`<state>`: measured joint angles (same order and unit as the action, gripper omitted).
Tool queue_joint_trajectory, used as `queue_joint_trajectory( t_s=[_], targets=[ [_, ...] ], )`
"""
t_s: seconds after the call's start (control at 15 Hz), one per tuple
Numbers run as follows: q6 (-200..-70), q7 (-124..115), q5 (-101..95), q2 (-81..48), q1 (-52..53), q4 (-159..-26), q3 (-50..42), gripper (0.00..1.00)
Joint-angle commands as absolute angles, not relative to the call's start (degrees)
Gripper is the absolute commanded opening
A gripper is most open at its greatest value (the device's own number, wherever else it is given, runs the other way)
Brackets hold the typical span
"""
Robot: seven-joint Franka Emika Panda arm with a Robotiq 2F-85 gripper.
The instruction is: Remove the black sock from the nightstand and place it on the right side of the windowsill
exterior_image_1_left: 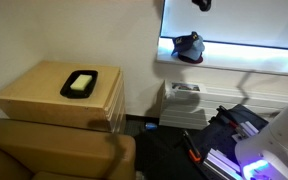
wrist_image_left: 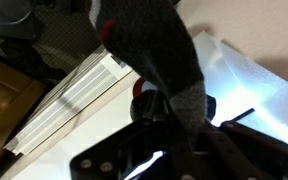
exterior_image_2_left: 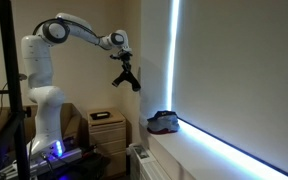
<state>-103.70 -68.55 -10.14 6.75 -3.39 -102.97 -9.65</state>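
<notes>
Claw [exterior_image_2_left: 123, 63] clamps black sock [exterior_image_2_left: 128, 79], dangling below, well above windowsill [exterior_image_2_left: 189, 152].

The wooden table [exterior_image_1_left: 34, 95] is carrying a black tray [exterior_image_1_left: 80, 84] with something pale lying in it. Well apart, the white sill [exterior_image_1_left: 239, 60] is bearing a dark bundle [exterior_image_1_left: 188, 47] near one end.

Cream wall [exterior_image_1_left: 134, 30]; backlit window blind [exterior_image_2_left: 234, 70]; white radiator [exterior_image_1_left: 182, 98]; brown armchair [exterior_image_1_left: 44, 150].
</notes>
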Motion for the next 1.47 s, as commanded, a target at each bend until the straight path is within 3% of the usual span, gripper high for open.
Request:
queue_joint_trajectory(
  t_s=[0.0, 0.53, 0.6, 1.0, 1.4],
  targets=[
    [-116.1, -84.5, -14.9, 5.0, -4.9, -113.3, -6.0, 0.01],
    [-141.3, -124.7, -27.6, -11.6, -4.1, -126.6, -9.1, 0.01],
    [-136.9, -117.8, -25.8, -8.1, -3.6, -124.8, -8.7, 0.06],
    [-139.4, -124.9, -27.8, -13.8, -2.5, -124.8, -10.4, 0.01],
    [-141.5, -130.3, -24.9, -19.1, -7.0, -111.3, -17.5, 0.01]
  ],
)
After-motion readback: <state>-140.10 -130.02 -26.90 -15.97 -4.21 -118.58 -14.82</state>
